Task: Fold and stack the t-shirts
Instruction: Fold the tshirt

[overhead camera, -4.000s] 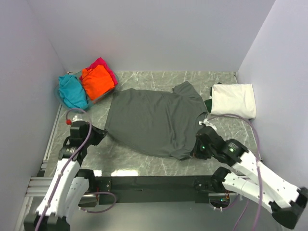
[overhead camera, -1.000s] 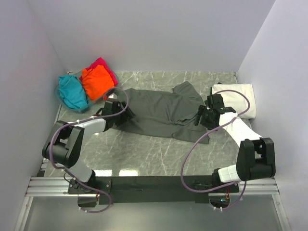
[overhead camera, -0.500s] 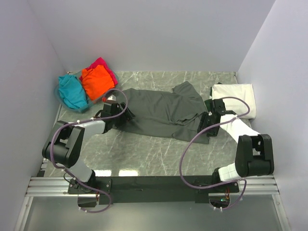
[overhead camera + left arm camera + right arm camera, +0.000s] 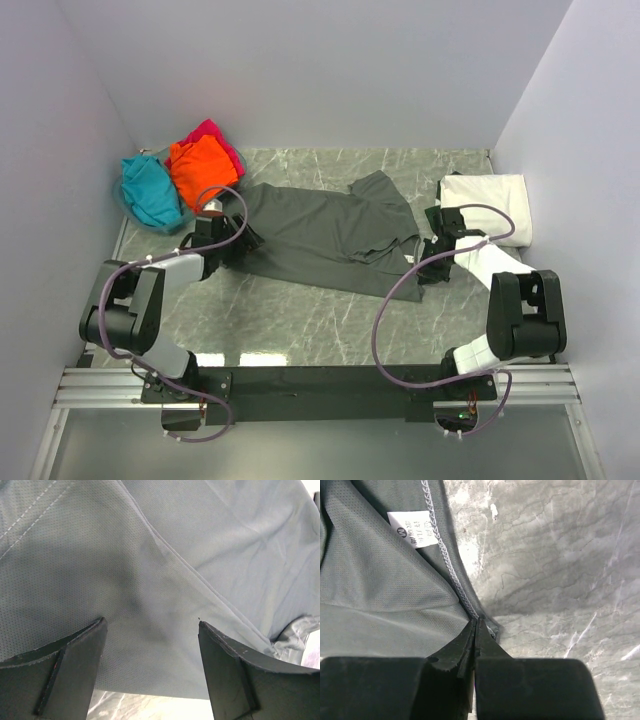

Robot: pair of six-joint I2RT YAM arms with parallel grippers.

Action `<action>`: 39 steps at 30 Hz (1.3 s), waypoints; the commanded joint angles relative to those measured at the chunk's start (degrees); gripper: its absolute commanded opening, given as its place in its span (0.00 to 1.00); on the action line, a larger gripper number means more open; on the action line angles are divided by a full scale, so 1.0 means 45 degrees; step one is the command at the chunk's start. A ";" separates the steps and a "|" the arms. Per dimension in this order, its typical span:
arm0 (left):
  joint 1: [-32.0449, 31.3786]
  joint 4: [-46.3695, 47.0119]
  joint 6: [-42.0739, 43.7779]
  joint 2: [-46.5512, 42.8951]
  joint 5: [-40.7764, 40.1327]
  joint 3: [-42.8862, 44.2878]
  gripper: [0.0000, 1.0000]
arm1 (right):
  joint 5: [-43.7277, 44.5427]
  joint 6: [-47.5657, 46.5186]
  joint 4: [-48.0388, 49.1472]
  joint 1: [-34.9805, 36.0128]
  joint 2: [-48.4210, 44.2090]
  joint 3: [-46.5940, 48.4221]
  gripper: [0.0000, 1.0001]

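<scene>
Dark grey mesh t-shirt [image 4: 320, 235] lies part-folded on the grey marble table [image 4: 300, 320]. The right gripper [image 4: 476, 630] is pinched tight on its stitched hem, while the left gripper [image 4: 150, 625] gapes over the cloth. Such a thin bite may slip and skew the fold.

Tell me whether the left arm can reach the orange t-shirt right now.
Probably yes. The left gripper stands open over the edge of the dark grey t-shirt, gripping nothing, and the orange t-shirt lies close beyond it with nothing in between.
</scene>
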 commanded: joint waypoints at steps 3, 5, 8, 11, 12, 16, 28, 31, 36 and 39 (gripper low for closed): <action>0.0053 -0.0185 0.0788 -0.0517 0.0372 -0.0452 0.80 | 0.0266 -0.0217 -0.0026 -0.0077 -0.0411 0.0505 0.00; 0.0053 -0.0302 0.0867 -0.0674 0.0489 -0.0413 0.80 | 0.0207 -0.0314 -0.0103 -0.0077 -0.0371 0.0584 0.00; 0.0014 -0.0555 0.0906 -0.1220 0.0568 -0.0315 0.80 | 0.0246 -0.0334 -0.0181 0.0020 -0.0800 0.0739 0.00; -0.0181 -0.1023 0.0926 -0.1962 0.0199 0.0016 0.81 | 0.0403 -0.0315 -0.0415 0.0351 -0.1561 0.1148 0.08; -0.0452 -0.1122 0.0867 -0.2331 0.0042 0.0230 0.81 | 0.0287 -0.0315 -0.0416 0.0604 -0.1814 0.1247 0.17; -0.1680 -0.1358 0.0633 -0.2842 -0.0935 0.0836 0.81 | -0.0475 -0.0198 -0.0222 0.1695 -0.1702 0.1813 0.42; -0.5629 0.1181 -0.0285 -0.0247 -0.1131 0.1813 0.81 | -0.2429 -0.0041 0.1478 0.3379 0.2556 0.4001 0.48; -0.6216 0.1376 -0.0363 0.0691 -0.1112 0.2360 0.81 | -0.2585 -0.0119 0.1653 0.3497 0.3007 0.4236 0.48; -0.6665 0.1533 -0.0461 0.1688 -0.0995 0.2693 0.81 | -0.2898 -0.0217 0.1927 0.3555 0.3670 0.4334 0.48; -0.6822 0.1650 -0.0519 0.1864 -0.0975 0.2459 0.81 | -0.3053 -0.0236 0.2181 0.3614 0.3924 0.4295 0.48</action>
